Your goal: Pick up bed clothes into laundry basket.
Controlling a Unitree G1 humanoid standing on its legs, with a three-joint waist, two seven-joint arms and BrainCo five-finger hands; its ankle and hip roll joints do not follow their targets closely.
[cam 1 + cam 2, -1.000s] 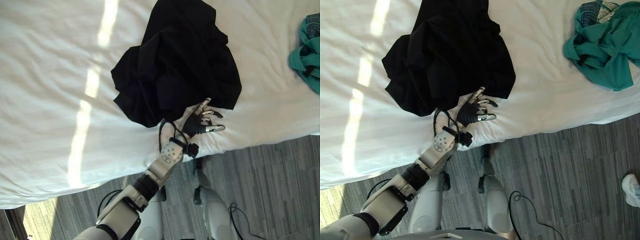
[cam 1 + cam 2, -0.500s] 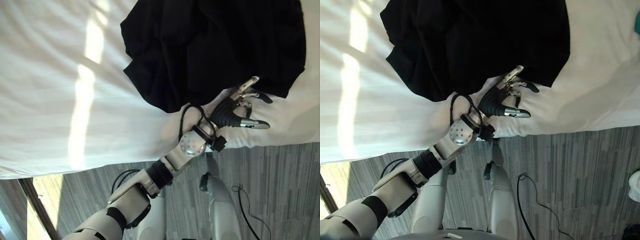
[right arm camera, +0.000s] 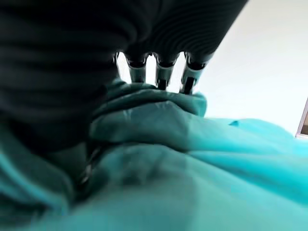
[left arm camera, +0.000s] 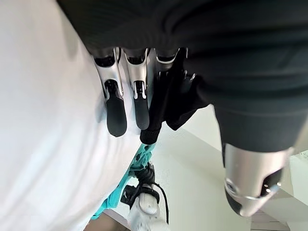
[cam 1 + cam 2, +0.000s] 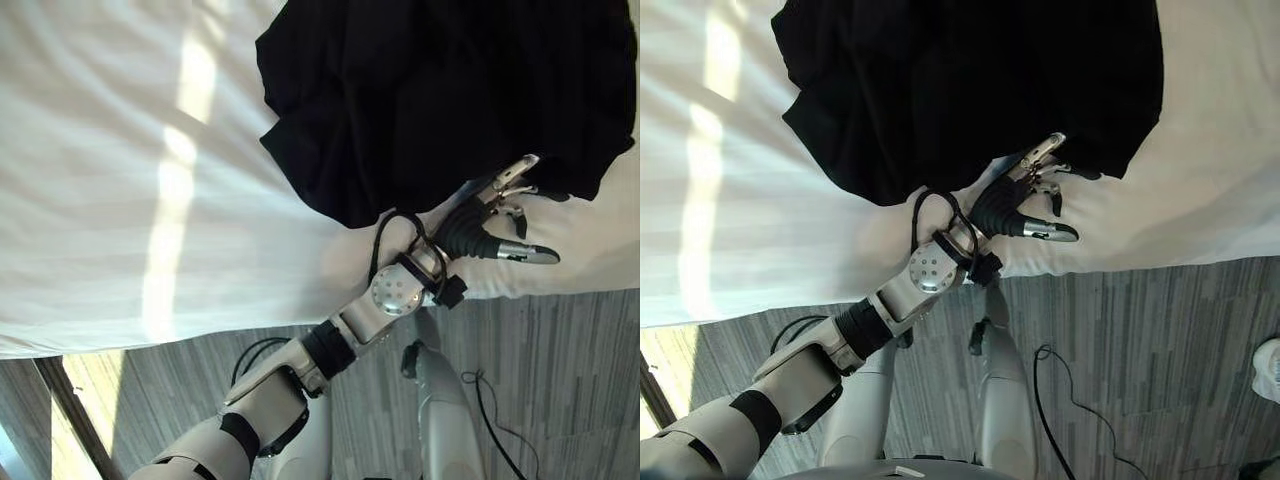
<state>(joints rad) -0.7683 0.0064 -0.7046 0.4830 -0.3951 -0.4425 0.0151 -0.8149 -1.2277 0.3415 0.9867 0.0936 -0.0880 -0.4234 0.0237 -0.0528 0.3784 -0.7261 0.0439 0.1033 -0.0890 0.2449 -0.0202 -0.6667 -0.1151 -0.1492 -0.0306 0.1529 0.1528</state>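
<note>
A crumpled black garment (image 5: 450,90) lies on the white bed (image 5: 100,150). My left hand (image 5: 470,225) rests at the garment's near edge, close to the side of the mattress. It is open: its fingers (image 4: 115,91) lie straight on the sheet, and the thumb (image 4: 250,178) stands apart. A fold of the black cloth (image 4: 168,106) hangs between the fingers and the thumb. A teal garment (image 4: 122,192) shows farther along the bed. My right hand (image 3: 159,29) is pressed against bunched teal cloth (image 3: 192,159).
Grey wood-plank floor (image 5: 560,380) runs along the near side of the bed. A strip of sunlight (image 5: 170,190) crosses the sheet to the left of the black garment.
The camera has moved closer and to the left, so the teal garment has left the eye views. My left hand stays open at the black garment's near edge.
</note>
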